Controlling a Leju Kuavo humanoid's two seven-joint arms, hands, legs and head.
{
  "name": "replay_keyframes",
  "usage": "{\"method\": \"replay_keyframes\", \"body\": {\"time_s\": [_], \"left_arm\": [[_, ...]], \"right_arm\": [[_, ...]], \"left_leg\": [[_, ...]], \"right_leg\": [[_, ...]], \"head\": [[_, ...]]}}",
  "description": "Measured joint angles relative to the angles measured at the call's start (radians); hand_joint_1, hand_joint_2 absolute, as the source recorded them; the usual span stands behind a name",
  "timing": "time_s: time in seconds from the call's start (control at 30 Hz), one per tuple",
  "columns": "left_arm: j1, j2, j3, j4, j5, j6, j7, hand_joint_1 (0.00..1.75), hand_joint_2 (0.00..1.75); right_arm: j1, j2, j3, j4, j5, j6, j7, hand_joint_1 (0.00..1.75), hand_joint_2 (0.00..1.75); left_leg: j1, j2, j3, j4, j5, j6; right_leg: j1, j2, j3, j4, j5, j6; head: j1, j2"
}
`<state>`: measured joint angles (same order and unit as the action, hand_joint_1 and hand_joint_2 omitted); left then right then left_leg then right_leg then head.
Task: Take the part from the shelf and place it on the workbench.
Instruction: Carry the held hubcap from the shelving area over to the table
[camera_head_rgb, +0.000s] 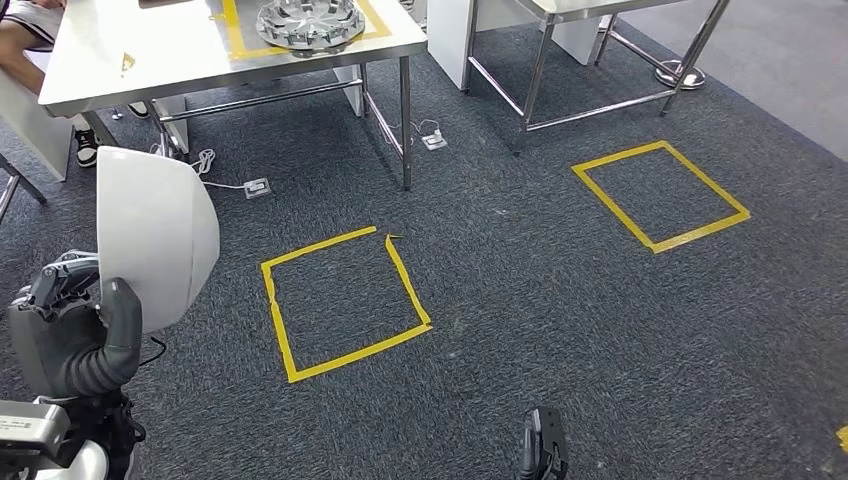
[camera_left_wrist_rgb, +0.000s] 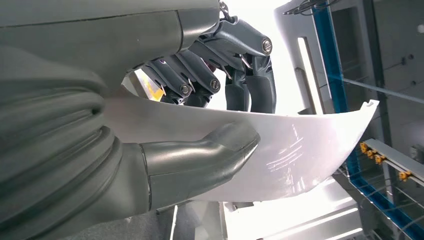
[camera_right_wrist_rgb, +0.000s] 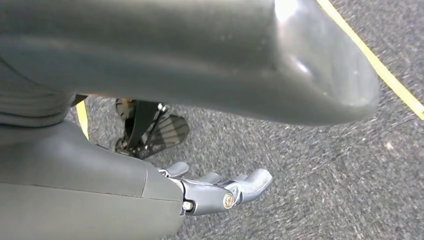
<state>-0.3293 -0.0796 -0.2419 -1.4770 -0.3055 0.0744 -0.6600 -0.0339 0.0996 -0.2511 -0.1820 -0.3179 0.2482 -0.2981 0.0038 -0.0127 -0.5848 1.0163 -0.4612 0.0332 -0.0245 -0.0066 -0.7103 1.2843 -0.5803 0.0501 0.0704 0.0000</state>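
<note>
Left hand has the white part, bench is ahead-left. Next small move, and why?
Probably step forward-left toward the workbench, keeping the grip. The left hand holds the white part between thumb and fingers, low beside the robot and short of the bench. The right hand hangs empty over carpet.

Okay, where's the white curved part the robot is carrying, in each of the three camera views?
Head view: the white part is at the far left, held up by the left hand.
Left wrist view: it spans the middle, pinched between thumb and fingers.
Right wrist view: not in it.
Shared landmark: the left hand gripping it.
</note>
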Motion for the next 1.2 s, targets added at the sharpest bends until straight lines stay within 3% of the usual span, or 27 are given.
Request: {"method": "replay_keyframes", "body": {"time_s": [0.07,0.13,0.3,0.37,0.43,0.47,0.5,0.57,0.63,0.67,0.77,0.83,0.87,0.93,0.97,1.0,1.03,1.1,1.13,1.2], "left_arm": [[0.000,0.000,0.000,0.002,0.001,0.000,-0.002,1.75,1.75],[-0.001,0.000,0.000,0.002,0.002,0.001,-0.006,1.75,1.75],[-0.001,0.000,-0.001,0.001,0.006,0.005,-0.010,1.75,1.75],[-0.001,0.000,-0.001,-0.001,0.009,0.006,-0.011,1.75,1.75],[0.003,0.001,-0.001,-0.001,0.011,0.006,-0.011,1.75,1.75],[0.005,0.001,-0.001,-0.001,0.012,0.006,-0.011,1.75,1.75],[0.007,0.001,-0.001,-0.001,0.012,0.006,-0.011,1.75,1.75],[0.009,0.001,-0.001,-0.002,0.012,0.006,-0.010,1.75,1.75],[0.008,0.002,-0.001,-0.005,0.013,0.006,-0.007,1.75,1.75],[0.008,0.002,-0.001,-0.007,0.014,0.006,-0.004,1.75,1.75],[0.008,0.001,-0.001,-0.013,0.016,0.006,0.002,1.75,1.75],[0.007,0.000,-0.001,-0.019,0.017,0.006,0.003,1.75,1.75],[0.008,-0.001,-0.001,-0.021,0.017,0.006,0.003,1.75,1.75],[0.011,-0.002,0.000,-0.023,0.018,0.006,0.003,1.75,1.75],[0.014,-0.003,0.000,-0.023,0.018,0.006,0.004,1.75,1.75],[0.017,-0.003,0.000,-0.023,0.018,0.006,0.004,1.75,1.75],[0.020,-0.003,0.000,-0.024,0.018,0.006,0.004,1.75,1.75],[0.022,-0.003,0.000,-0.024,0.018,0.006,0.004,1.75,1.75],[0.022,-0.003,0.000,-0.025,0.018,0.006,0.004,1.75,1.75],[0.023,-0.003,0.000,-0.027,0.018,0.006,0.005,1.75,1.75]], "right_arm": [[0.000,0.000,0.000,0.000,0.000,0.000,0.002,0.00,0.00],[0.000,0.001,0.000,0.000,0.000,0.000,0.007,0.00,0.00],[-0.001,0.003,-0.001,0.000,0.000,0.000,0.010,0.00,0.00],[-0.001,0.003,-0.001,0.000,0.000,0.000,0.010,0.00,0.00],[0.000,0.003,-0.001,0.000,0.000,0.000,0.010,0.00,0.00],[0.000,0.003,-0.001,0.000,0.000,0.000,0.010,0.00,0.00],[0.000,0.003,-0.001,0.000,0.000,0.000,0.011,0.00,0.00],[0.000,0.003,-0.001,0.000,0.000,0.000,0.011,0.00,0.00],[-0.001,0.004,-0.001,0.001,0.001,0.000,0.011,0.00,0.00],[-0.001,0.004,-0.002,0.001,0.001,0.000,0.012,0.00,0.00],[-0.003,0.005,-0.003,0.000,0.001,0.002,0.012,0.00,0.00],[-0.005,0.006,-0.004,0.000,0.001,0.003,0.011,0.00,0.00],[-0.005,0.006,-0.004,0.000,0.001,0.004,0.011,0.00,0.00],[-0.004,0.005,-0.006,0.000,0.002,0.005,0.011,0.00,0.00],[-0.003,0.005,-0.007,0.000,0.002,0.006,0.011,0.00,0.00],[-0.001,0.005,-0.008,0.000,0.002,0.007,0.011,0.00,0.00],[0.001,0.005,-0.008,0.000,0.002,0.008,0.011,0.00,0.00],[0.002,0.005,-0.009,0.000,0.003,0.010,0.011,0.00,0.00],[0.001,0.004,-0.009,0.000,0.003,0.010,0.012,0.00,0.00],[0.000,0.004,-0.009,0.001,0.004,0.011,0.013,0.00,0.00]], "left_leg": [[0.006,-0.007,0.002,0.011,-0.010,-0.013],[0.007,-0.012,0.000,0.022,-0.021,-0.030],[0.008,-0.009,-0.003,0.035,-0.036,-0.064],[0.008,0.001,-0.047,0.124,-0.075,-0.071],[0.008,0.004,-0.125,0.261,-0.121,-0.073],[0.008,0.004,-0.156,0.304,-0.123,-0.072],[0.008,0.004,-0.168,0.309,-0.105,-0.069],[0.005,0.006,-0.134,0.204,-0.020,-0.056],[-0.003,0.011,-0.078,0.080,0.032,-0.041],[-0.007,0.012,-0.062,0.048,0.036,-0.037],[-0.008,0.007,-0.048,0.026,0.022,-0.028],[-0.003,0.005,-0.035,0.014,0.018,-0.017],[-0.001,0.005,-0.029,0.011,0.015,-0.012],[-0.001,0.004,-0.020,0.010,0.006,-0.007],[-0.001,0.003,-0.015,0.011,0.000,-0.007],[-0.001,0.001,-0.009,0.011,-0.006,-0.008],[0.000,-0.001,0.000,0.012,-0.013,-0.010],[0.001,-0.004,0.016,0.016,-0.030,-0.019],[0.000,-0.005,0.021,0.019,-0.039,-0.025],[-0.003,-0.008,0.025,0.020,-0.050,-0.036]], "right_leg": [[-0.007,0.001,0.051,-0.121,0.067,0.005],[-0.008,0.007,0.100,-0.226,0.103,0.002],[-0.003,0.009,0.115,-0.244,0.096,-0.042],[-0.004,0.007,0.124,-0.246,0.091,-0.056],[0.000,0.005,0.133,-0.245,0.083,-0.064],[0.002,0.005,0.139,-0.245,0.078,-0.066],[0.003,0.005,0.146,-0.245,0.073,-0.066],[0.006,0.005,0.164,-0.245,0.059,-0.065],[0.010,0.006,0.177,-0.245,0.046,-0.058],[0.011,0.005,0.179,-0.245,0.041,-0.053],[0.010,-0.001,0.186,-0.253,0.032,-0.035],[0.009,-0.001,0.174,-0.220,0.012,-0.025],[0.008,0.000,0.148,-0.171,-0.009,-0.022],[0.007,0.001,0.064,-0.036,-0.053,-0.016],[0.007,0.002,0.027,0.012,-0.058,-0.013],[0.006,0.002,0.006,0.026,-0.042,-0.012],[0.005,0.002,0.004,0.001,-0.006,-0.011],[0.002,0.002,0.043,-0.126,0.084,-0.010],[0.003,0.003,0.065,-0.184,0.111,-0.012],[0.006,0.006,0.086,-0.233,0.119,-0.024]], "head": [[0.000,0.000],[0.001,0.000],[0.000,0.000],[-0.003,0.000],[-0.005,0.000],[-0.005,0.000],[-0.005,0.000],[-0.005,0.000],[-0.005,0.000],[-0.005,0.000],[-0.005,0.000],[-0.003,0.000],[-0.001,0.000],[0.002,0.000],[0.002,0.000],[0.002,0.000],[0.002,0.000],[0.002,0.000],[0.002,0.000],[0.001,0.000]]}}
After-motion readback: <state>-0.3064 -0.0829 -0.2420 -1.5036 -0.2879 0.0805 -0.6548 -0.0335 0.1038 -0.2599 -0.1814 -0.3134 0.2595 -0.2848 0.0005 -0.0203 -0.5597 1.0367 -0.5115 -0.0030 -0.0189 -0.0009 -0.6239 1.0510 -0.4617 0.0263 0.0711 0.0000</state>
